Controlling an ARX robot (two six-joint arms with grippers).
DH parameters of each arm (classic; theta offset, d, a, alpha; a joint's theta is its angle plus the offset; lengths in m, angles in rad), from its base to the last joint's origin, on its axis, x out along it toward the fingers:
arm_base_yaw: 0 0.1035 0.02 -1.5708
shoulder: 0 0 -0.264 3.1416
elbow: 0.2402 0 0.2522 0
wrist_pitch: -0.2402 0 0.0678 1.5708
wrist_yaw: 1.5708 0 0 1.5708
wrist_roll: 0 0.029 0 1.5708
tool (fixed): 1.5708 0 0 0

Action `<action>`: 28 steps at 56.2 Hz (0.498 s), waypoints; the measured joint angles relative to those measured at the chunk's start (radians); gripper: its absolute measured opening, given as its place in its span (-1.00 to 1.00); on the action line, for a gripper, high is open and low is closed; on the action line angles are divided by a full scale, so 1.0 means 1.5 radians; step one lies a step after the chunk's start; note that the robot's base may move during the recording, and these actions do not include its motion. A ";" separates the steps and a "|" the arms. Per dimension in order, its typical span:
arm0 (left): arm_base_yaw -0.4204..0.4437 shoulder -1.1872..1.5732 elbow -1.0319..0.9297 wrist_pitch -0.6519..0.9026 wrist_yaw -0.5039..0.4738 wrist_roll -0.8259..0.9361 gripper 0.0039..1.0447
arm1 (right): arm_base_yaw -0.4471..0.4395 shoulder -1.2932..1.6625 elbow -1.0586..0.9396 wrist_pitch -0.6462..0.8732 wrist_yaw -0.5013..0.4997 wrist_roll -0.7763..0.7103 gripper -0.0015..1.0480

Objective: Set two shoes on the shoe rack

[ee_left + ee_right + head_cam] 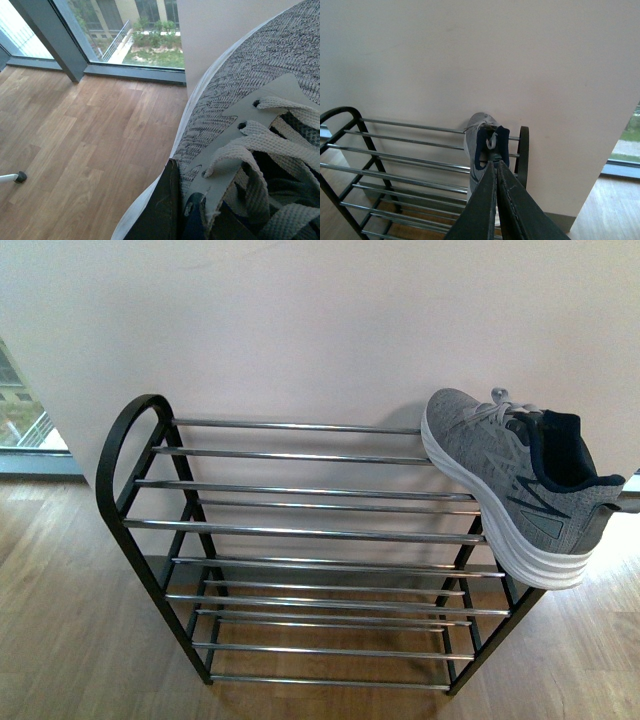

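Closed, the right tool (494,162), two dark fingers pressed together, in line with the navy heel collar of a grey knit sneaker (500,470) with a white sole; cannot make out how much collar, if any, lies between the tips. Sitting straight ahead of that tool on the top tier of a three-tier shoe rack (300,531) with black loop ends and chrome bars, at the rack end nearer the tool, toe pointing away from the tool towards the pale wall (300,320), heel tilted and overhanging the front bar. Hidden from the front view: the right tool itself, save perhaps a grey sliver at the frame edge beside the heel, too small to tell.

Gripping with the left tool (182,200) a second grey knit sneaker (260,70) near its collar: only one dark finger in view, flat against the outer side next to the white sole edge, the other finger hidden. Cut off by the frame at toe and heel; pale woven laces (280,145) soft and blurred up close. Well below the left tool, a wooden floor (90,140); beyond it, a low window (140,30) onto greenery; off to one side, a white rod with a black tip (12,177), mostly out of frame
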 joint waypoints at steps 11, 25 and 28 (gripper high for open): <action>0.000 0.000 0.000 0.000 0.000 0.000 -0.98 | 0.000 -0.046 0.000 -0.028 0.001 0.000 -0.97; 0.000 0.000 0.000 0.000 -0.001 0.000 -0.98 | 0.000 -0.048 0.000 -0.028 0.001 0.000 -0.72; 0.000 0.000 0.000 0.000 -0.001 0.000 -0.98 | 0.000 -0.048 0.000 -0.028 0.001 0.000 -0.59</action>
